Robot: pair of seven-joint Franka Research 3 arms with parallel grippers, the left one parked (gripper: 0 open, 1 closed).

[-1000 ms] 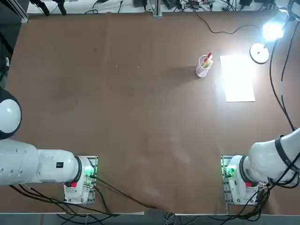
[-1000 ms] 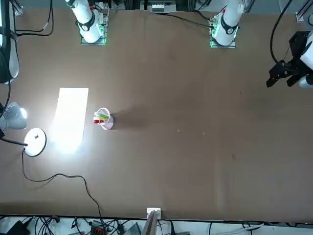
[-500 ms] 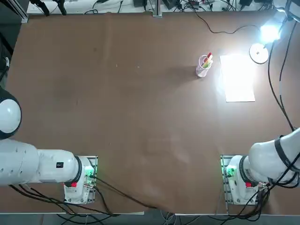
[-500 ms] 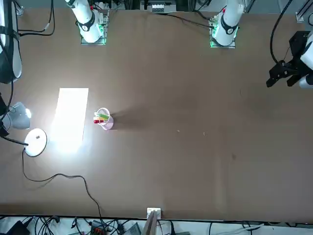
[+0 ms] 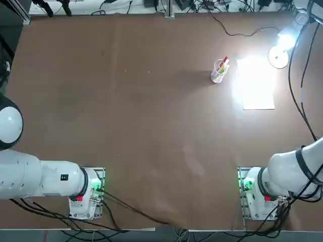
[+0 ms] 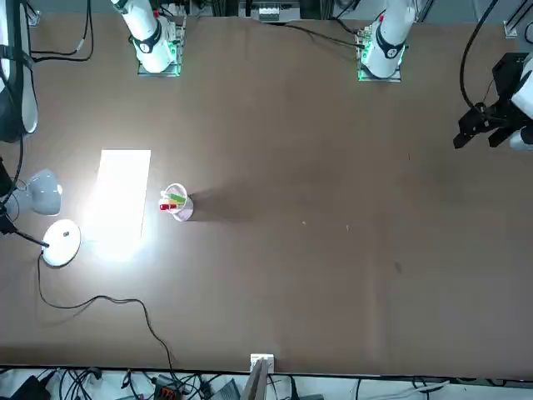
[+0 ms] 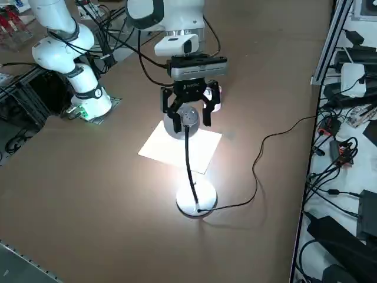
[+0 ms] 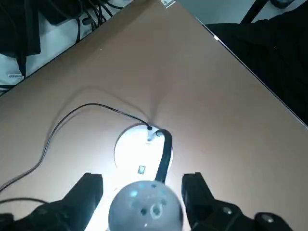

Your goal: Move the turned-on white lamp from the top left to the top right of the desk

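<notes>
At the far right corner of the large brown matte tabletop (image 5: 151, 116), we saw the small white disc-based lamp (image 7: 195, 197) standing, glowing, the right gripper (image 7: 188, 116) spread around its rounded head, a white paper sheet (image 7: 179, 147) just beside.

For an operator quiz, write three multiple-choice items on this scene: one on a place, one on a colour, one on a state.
1. Where does the paper sheet lie?
A. between the lamp and the pen cup
B. under the pen cup
C. on top of the lamp
2. What colour is the cord?
A. red
B. black
C. white
3. How do the jaws of the right gripper stand?
A. shut on the cord
B. open, either side of the lamp's head
C. shut on the pen cup
Answers: 1 A, the top view shows the sheet between them; 2 B, the wrist view shows it black; 3 B, one jaw shows on each side of the head.
</notes>
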